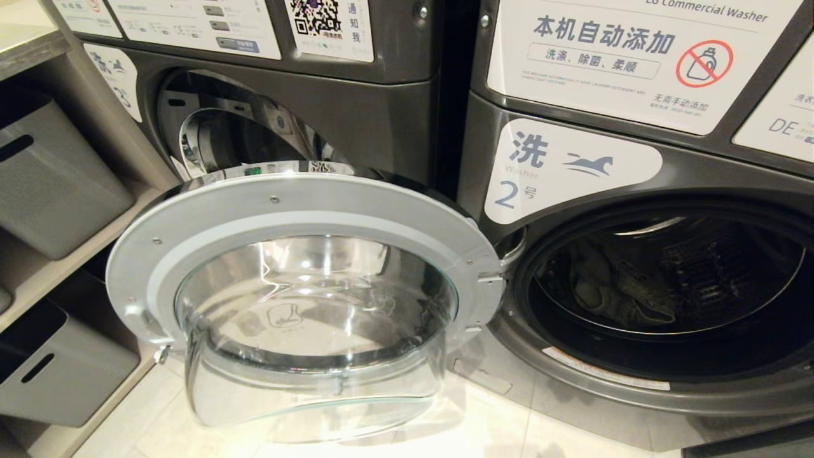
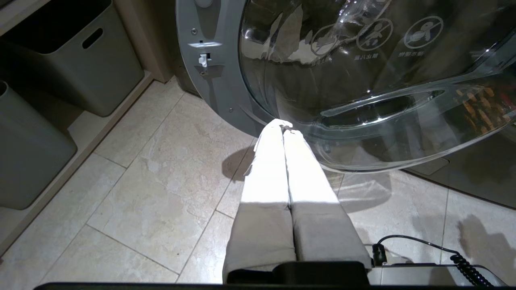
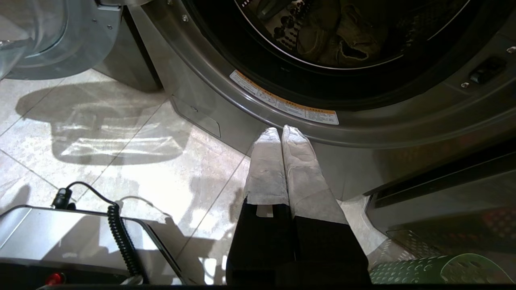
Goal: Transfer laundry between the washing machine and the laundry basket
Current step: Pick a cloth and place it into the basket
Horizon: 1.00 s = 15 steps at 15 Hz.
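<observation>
Washing machine (image 1: 572, 172) door open, laundry (image 1: 613, 289) inside; both jaws closed and empty. Next: reach into the drum.

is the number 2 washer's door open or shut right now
Open. The door is swung out to the left of the washing machine, leaving the drum mouth uncovered, with dark laundry visible inside.

Glossy glass door (image 1: 318, 331) w/ matt metal rim, dark metallic washing machine (image 1: 572, 146), perforated plastic laundry basket (image 3: 439, 270)
</observation>
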Tool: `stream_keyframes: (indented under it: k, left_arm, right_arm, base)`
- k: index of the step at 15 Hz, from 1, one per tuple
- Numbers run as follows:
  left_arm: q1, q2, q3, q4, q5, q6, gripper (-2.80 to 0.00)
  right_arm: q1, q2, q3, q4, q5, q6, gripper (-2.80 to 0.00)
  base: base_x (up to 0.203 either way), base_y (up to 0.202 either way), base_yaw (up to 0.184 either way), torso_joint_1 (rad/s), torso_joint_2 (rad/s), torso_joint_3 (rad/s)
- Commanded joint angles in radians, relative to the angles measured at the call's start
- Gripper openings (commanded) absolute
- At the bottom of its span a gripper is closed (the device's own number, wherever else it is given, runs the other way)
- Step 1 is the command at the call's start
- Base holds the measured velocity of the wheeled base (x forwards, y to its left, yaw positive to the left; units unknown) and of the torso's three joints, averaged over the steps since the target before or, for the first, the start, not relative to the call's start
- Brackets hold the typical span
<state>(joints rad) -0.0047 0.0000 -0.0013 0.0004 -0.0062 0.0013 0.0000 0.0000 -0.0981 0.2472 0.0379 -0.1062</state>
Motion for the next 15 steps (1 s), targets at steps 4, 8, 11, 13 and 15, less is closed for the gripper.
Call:
stream_keyframes:
  k: [4, 8, 11, 13, 15]
  left_arm:
    - [0.000, 0.000, 0.001, 0.000, 0.000, 0.000, -2.80]
    - [0.000, 0.000, 0.000, 0.000, 0.000, 0.000, -2.80]
    - [0.000, 0.002, 0.000, 0.000, 0.000, 0.000, -2.80]
    - [0.000, 0.000, 0.001, 0.000, 0.000, 0.000, -2.80]
    - [0.000, 0.000, 0.000, 0.000, 0.000, 0.000, -2.80]
  right_arm:
    - [0.000, 0.002, 0.000, 0.001, 0.000, -0.001, -2.80]
    - [0.000, 0.002, 0.000, 0.003, 0.007, -0.004, -2.80]
    - [0.000, 0.002, 0.000, 0.003, 0.000, -0.001, -2.80]
    - [0.000, 0.002, 0.000, 0.003, 0.000, -0.001, -2.80]
    - [0.000, 0.002, 0.000, 0.003, 0.000, -0.003, -2.80]
  base:
    - [0.000, 0.000, 0.000, 0.002, 0.00, -0.141]
    - [0.000, 0.000, 0.000, 0.002, 0.00, -0.197]
    - [0.000, 0.000, 0.000, 0.003, 0.00, -0.203]
    - [0.000, 0.000, 0.000, 0.006, 0.00, -0.199]
    - [0.000, 0.000, 0.000, -0.002, 0.01, -0.203]
